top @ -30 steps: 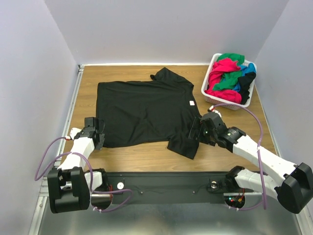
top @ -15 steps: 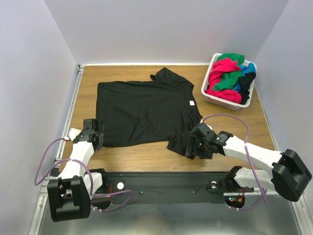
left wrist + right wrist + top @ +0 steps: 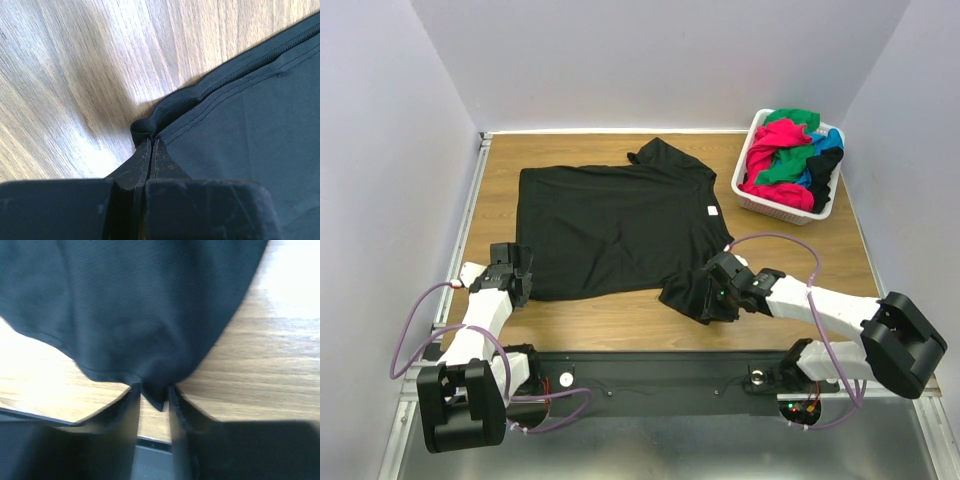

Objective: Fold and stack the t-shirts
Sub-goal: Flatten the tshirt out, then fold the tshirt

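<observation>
A white slatted plastic basket (image 3: 752,200) stood at the far right corner of the wooden table (image 3: 600,316).

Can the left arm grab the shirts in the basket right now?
Probably not. The basket sits in the far right corner, far from the left arm, whose jaws are shut on the black shirt's edge.

One black t-shirt (image 3: 610,225) counted, spread on one wooden table (image 3: 580,320). One white basket (image 3: 742,180) counted. Crumpled shirts (image 3: 785,150) inside seen in four colours: pink-red, green, blue, black; exact number not discernible. Two grippers counted: left gripper (image 3: 150,142), right gripper (image 3: 152,390).
</observation>
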You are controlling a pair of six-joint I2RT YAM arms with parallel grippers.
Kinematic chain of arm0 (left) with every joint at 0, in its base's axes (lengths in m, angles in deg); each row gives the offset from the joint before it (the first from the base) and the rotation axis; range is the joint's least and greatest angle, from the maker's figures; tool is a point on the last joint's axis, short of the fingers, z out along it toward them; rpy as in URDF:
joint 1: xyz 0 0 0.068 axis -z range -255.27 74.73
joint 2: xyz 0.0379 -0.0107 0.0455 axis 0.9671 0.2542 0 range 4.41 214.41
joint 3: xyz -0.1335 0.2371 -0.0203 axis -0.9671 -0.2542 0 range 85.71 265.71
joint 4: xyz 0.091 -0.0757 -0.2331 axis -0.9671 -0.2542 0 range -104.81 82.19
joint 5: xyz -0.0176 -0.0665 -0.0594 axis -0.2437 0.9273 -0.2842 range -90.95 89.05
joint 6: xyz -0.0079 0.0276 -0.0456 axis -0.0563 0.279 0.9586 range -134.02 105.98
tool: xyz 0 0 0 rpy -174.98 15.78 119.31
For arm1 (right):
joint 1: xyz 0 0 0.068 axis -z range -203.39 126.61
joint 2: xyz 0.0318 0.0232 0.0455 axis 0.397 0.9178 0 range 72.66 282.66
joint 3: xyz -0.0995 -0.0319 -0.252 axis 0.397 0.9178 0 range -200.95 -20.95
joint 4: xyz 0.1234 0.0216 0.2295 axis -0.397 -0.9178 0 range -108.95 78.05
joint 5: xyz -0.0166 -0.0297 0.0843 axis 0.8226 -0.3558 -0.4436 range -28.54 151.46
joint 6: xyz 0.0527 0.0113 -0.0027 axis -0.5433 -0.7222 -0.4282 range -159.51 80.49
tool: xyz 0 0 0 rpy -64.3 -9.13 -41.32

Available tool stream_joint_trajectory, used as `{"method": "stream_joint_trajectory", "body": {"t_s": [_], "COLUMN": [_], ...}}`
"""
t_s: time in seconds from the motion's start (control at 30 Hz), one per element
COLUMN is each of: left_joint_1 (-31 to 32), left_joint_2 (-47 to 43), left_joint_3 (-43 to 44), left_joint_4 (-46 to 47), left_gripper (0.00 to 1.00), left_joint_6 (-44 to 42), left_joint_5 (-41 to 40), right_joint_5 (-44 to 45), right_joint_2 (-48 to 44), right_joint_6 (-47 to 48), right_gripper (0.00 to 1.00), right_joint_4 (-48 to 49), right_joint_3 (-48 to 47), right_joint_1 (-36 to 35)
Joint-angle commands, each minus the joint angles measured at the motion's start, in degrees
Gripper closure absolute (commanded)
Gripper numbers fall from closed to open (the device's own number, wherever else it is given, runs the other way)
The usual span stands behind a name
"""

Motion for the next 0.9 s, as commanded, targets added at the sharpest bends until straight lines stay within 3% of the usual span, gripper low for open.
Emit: {"method": "stream_joint_trajectory", "body": {"t_s": [0.0, 0.03, 0.07, 0.23, 0.47, 0.73, 0.87], "left_joint_1": [-0.4, -0.4, -0.4, -0.5, -0.5, -0.5, -0.5], "left_joint_2": [-0.3, -0.5, -0.6, -2.7, -8.2, -15.1, -16.5], "left_joint_3": [0.1, 0.2, 0.3, 2.3, 2.8, 3.9, 6.3], "left_joint_4": [-1.5, -1.5, -1.8, -5.6, -9.0, -12.7, -16.6], "left_gripper": [1.00, 1.00, 1.00, 1.00, 1.00, 1.00, 1.00], "left_joint_6": [-0.5, -0.5, -0.6, -0.3, -0.1, 2.4, 5.0], "left_joint_5": [-1.1, -1.1, -0.8, -0.6, 3.7, 6.0, 0.8], "right_joint_5": [2.2, 2.5, 2.6, 0.5, -1.1, 0.9, 4.9], "right_joint_2": [0.4, 0.1, -0.6, -8.8, -19.1, -23.0, -19.1], "right_joint_6": [-3.2, -3.4, -3.8, -5.5, -7.5, -8.8, -8.1], "right_gripper": [0.75, 0.83, 1.00, 1.00, 1.00, 0.99, 1.00], "right_joint_4": [0.8, 0.6, 0.5, -4.1, -22.2, -29.9, -29.9], "right_joint_3": [1.7, 1.9, 2.2, 1.9, -0.4, -3.1, -5.8], "right_joint_1": [-0.7, -0.6, -0.8, -0.8, -0.8, -0.7, -0.8]}}
